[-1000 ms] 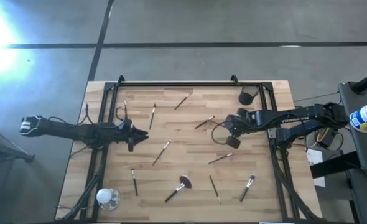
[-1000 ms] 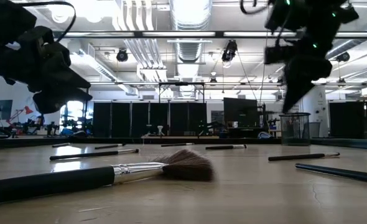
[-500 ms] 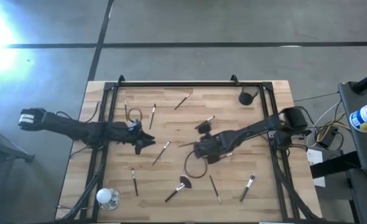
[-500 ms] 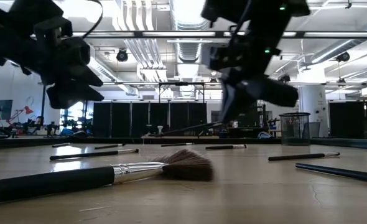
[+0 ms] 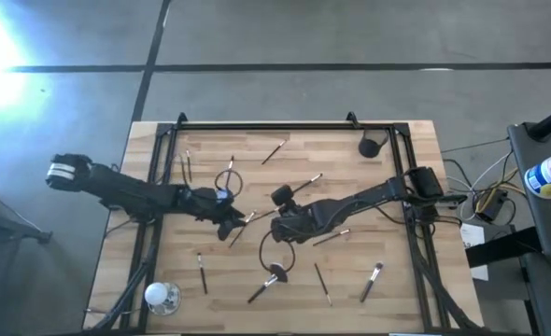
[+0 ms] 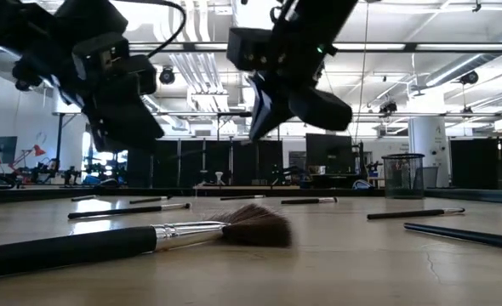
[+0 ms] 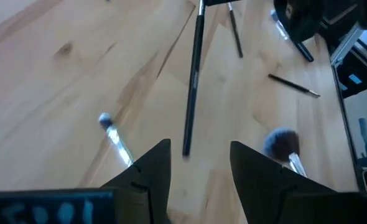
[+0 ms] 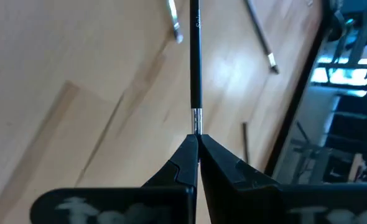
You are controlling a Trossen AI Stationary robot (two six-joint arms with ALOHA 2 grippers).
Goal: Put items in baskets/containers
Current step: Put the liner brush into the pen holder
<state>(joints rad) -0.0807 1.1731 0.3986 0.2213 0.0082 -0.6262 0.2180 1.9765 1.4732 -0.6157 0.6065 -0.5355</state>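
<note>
My right gripper [image 5: 277,224] [image 8: 196,142] hangs over the table's middle, shut on a slim dark-handled brush [image 8: 195,56]. The brush's handle points toward my left gripper [image 5: 231,224] [image 7: 199,158]. That gripper is open, and the handle's free end [image 7: 186,148] lies just ahead of the gap between its fingers, touching neither. Several other brushes lie flat on the wood, among them a fan brush [image 5: 266,280] [image 6: 234,228] near the near edge. The small dark cup [image 5: 369,147] stands near the far right corner. My right gripper pinches the brush between its two fingers at the bristle end, just behind the silver ferrule [image 8: 196,117]. The fingers lie along the brush. It is lifted clear of the table, its handle reaching out past the fingertips toward the table's left.
A clear rounded glass object [image 5: 161,297] sits at the near left corner. Loose brushes lie around both grippers: one just under my left gripper [image 7: 115,140], others at the far side [image 5: 274,151] and near right [image 5: 372,280]. A black frame rail [image 5: 285,126] borders the far side of the table.
My right gripper has swept from the table's right side to its middle, toward my left gripper, still shut on the brush. My left gripper has moved toward the table's middle and a little toward the near edge, so the two now nearly meet.
</note>
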